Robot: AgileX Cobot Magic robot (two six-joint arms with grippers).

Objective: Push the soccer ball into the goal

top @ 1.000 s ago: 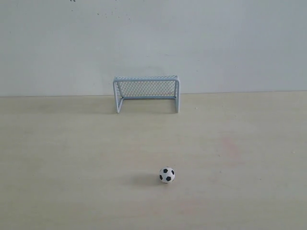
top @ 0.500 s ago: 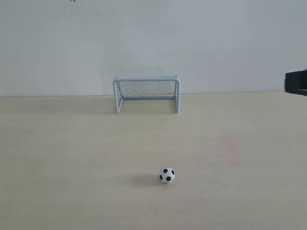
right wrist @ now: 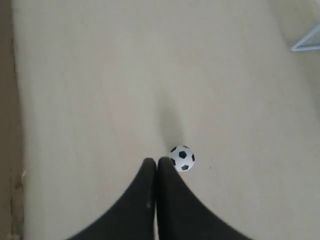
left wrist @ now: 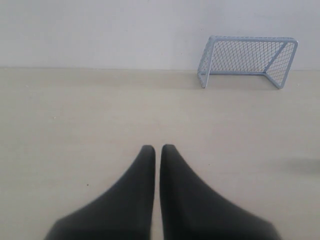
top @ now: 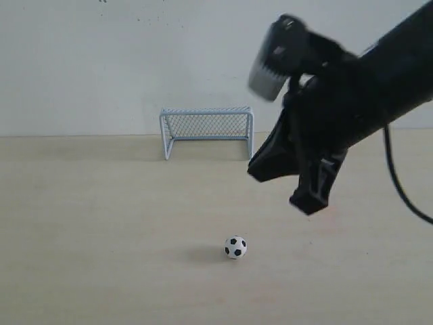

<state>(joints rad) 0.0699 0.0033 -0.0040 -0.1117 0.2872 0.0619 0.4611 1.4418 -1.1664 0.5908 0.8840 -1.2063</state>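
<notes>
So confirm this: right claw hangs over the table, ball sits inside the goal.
One error: the soccer ball sits on the bare table, well short of the goal, per the exterior view. The right claw does hang over the table.

The right arm (top: 385, 81) was bulky and matte black at the exterior frame's upper right, carrying a grey boxy module (top: 267, 68) and a thin black cable (top: 399, 184). The left gripper (left wrist: 156, 148) and right gripper (right wrist: 156, 160) had smooth black fingers (left wrist: 125, 200) tapering to points.
</notes>
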